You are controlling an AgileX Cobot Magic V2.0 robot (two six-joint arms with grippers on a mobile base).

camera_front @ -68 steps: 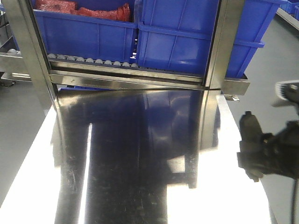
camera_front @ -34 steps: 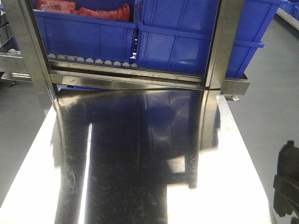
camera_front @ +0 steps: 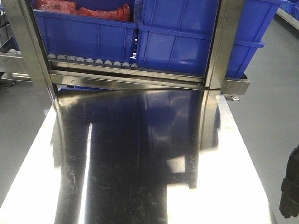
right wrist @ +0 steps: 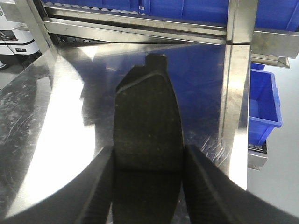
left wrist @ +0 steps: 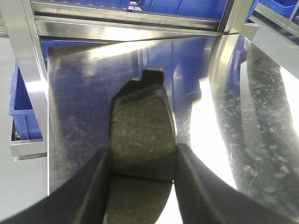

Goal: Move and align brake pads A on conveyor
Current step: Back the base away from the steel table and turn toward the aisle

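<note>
In the left wrist view my left gripper (left wrist: 142, 175) is shut on a brake pad A (left wrist: 140, 121), a dark grey, grainy pad with a groove across its middle and a tab at its far end. It hangs over the shiny steel table (left wrist: 219, 116). In the right wrist view my right gripper (right wrist: 148, 170) is likewise shut on a second brake pad A (right wrist: 147, 107), above the same table (right wrist: 56, 107). The front view catches only a dark part of my right arm (camera_front: 290, 191) at the lower right edge. The conveyor is out of view.
Blue bins (camera_front: 93, 32) sit on a roller rack (camera_front: 93, 60) behind the table, one holding red parts (camera_front: 84, 9). Steel posts (camera_front: 224, 42) stand at the table's far corners. A blue bin (right wrist: 264, 107) sits low off the table's right edge, another (left wrist: 23, 116) off its left.
In the front view my right arm has dropped from mid-right to the lower right corner, mostly leaving the picture. The table and bins are unchanged.
</note>
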